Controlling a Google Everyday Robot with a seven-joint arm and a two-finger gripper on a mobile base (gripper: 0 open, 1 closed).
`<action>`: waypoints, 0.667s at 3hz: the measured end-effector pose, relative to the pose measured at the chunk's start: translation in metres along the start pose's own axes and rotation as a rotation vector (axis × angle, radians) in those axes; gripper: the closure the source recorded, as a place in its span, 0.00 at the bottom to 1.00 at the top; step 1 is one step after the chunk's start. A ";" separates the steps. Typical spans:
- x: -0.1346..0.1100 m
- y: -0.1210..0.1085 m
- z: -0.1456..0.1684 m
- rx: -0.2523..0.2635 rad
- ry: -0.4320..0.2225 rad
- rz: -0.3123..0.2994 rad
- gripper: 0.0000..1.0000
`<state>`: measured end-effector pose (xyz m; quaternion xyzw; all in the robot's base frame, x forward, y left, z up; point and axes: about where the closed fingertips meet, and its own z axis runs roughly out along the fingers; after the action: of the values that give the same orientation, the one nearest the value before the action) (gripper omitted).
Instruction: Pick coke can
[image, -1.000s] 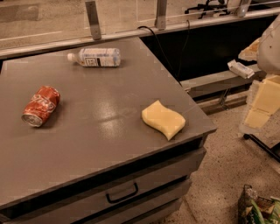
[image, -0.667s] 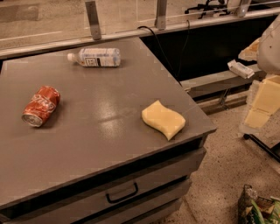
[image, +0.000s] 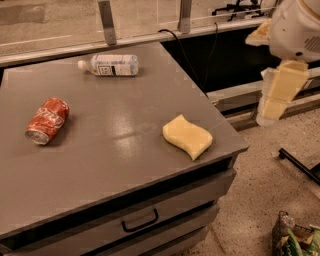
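The coke can is red with white script. It lies on its side near the left edge of the grey cabinet top, with its silver end facing the front. My gripper hangs off the table's right side, over the floor, under the white arm housing. It is far from the can and holds nothing that I can see.
A clear plastic bottle with a white label lies at the back of the cabinet top. A yellow sponge sits near the front right corner. A drawer handle is on the front. A bag lies on the floor at lower right.
The arm and gripper have shifted slightly left and up at the right edge of the view. The can, bottle and sponge have not moved.
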<state>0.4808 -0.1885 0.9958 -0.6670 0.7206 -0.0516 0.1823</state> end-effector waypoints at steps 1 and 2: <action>-0.053 -0.039 0.001 0.031 -0.038 -0.236 0.00; -0.111 -0.059 0.011 0.050 -0.068 -0.484 0.00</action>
<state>0.5453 -0.0842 1.0256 -0.8168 0.5317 -0.0893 0.2051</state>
